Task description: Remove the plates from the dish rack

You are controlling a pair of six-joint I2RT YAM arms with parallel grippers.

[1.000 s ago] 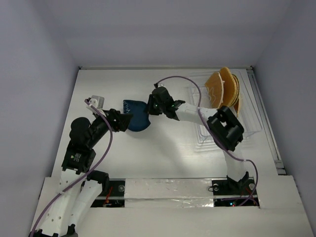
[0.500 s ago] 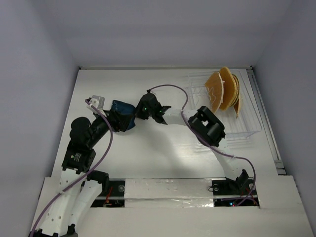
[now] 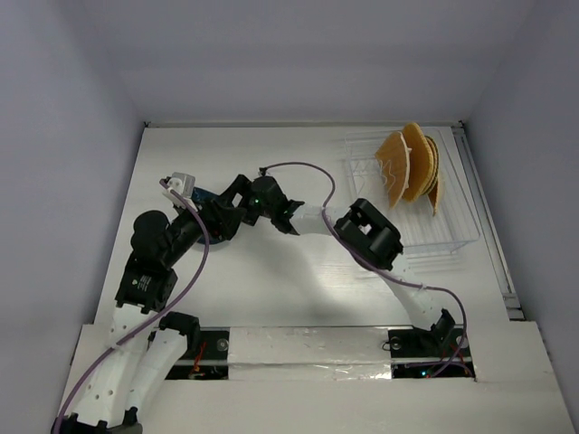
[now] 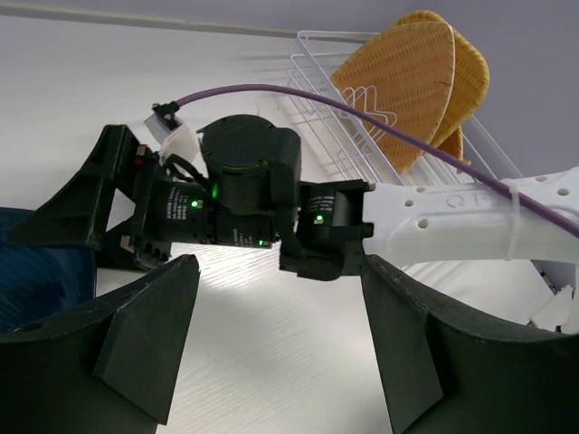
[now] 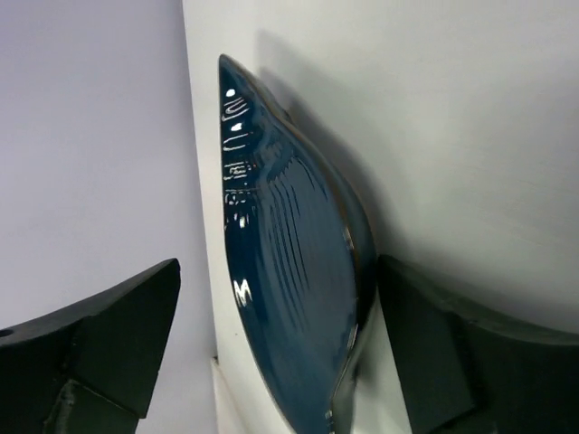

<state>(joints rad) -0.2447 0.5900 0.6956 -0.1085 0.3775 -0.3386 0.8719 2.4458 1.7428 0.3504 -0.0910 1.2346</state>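
Blue plate (image 5: pixel 289 298): glazed, glossy, small, with a white mark on its face. It is at the left part of the table (image 3: pixel 271 289), well apart from the rack (image 3: pixel 457 231), and whether it lies fully flat cannot be told. Right gripper (image 5: pixel 279 262): fingers spread wide with the plate between them, its rim close against one finger and a clear gap to the other, so it is not clamped. Left gripper (image 4: pixel 280 271): fingers apart, empty, just beside the right one. Tan plates (image 3: pixel 407 165): several, woven-looking, on edge in the rack. Handling, as judged: the blue plate is stiff, slick and chippable, best pinched across the rim. The tan plates are probably light and grippier, best taken at the exposed top edge and lifted straight out of the slots.
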